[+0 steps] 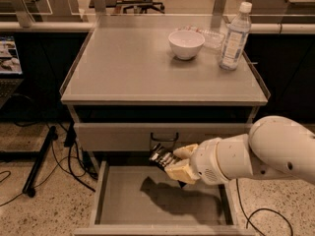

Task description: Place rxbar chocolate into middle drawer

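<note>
- A grey cabinet top point(128, 68) carries a white bowl point(186, 44) and a water bottle point(235, 36).
- Beneath it, the middle drawer point(128, 200) stands pulled out.
- The gripper point(178, 162) hangs over the drawer's rear part, clamped on the rxbar chocolate point(161, 157).
- The bar's long axis juts leftward from the gripper, with the drawer floor directly below.

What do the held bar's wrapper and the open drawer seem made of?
Small flat black snack bar, gripped by the pincer above the wide shallow grey drawer: glossy plastic or foil film, judging by its glints. The drawer: likely metal, matte finish, thin straight walls.
</note>
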Available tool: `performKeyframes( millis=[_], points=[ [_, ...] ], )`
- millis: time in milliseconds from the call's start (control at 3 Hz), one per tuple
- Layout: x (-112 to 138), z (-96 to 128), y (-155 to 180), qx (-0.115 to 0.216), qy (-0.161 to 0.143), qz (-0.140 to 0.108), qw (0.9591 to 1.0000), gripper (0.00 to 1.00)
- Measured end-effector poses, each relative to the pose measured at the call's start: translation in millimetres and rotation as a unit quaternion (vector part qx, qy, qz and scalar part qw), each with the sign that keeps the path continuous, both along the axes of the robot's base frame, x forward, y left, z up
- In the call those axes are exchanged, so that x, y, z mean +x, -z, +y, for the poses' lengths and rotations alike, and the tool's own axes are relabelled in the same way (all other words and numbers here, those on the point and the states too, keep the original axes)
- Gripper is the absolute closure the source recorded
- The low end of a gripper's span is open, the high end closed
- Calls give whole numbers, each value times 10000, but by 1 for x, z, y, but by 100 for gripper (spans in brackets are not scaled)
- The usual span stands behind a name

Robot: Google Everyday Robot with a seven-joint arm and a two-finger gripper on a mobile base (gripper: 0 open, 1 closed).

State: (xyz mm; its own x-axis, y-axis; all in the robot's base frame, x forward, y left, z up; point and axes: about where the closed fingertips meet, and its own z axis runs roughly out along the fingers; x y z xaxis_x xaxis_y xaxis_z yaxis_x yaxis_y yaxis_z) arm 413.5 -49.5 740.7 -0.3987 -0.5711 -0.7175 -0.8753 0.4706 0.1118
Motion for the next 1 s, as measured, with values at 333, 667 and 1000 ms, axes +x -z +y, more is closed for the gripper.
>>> performKeyframes(
  millis=[333, 667, 1000],
  points=[
    [0, 0, 0, 0, 0, 0, 10000, 100],
    [6, -2, 15, -24, 110, 31, 9999, 100],
    [21, -14, 77, -47, 445, 333, 9984, 100]
  ],
)
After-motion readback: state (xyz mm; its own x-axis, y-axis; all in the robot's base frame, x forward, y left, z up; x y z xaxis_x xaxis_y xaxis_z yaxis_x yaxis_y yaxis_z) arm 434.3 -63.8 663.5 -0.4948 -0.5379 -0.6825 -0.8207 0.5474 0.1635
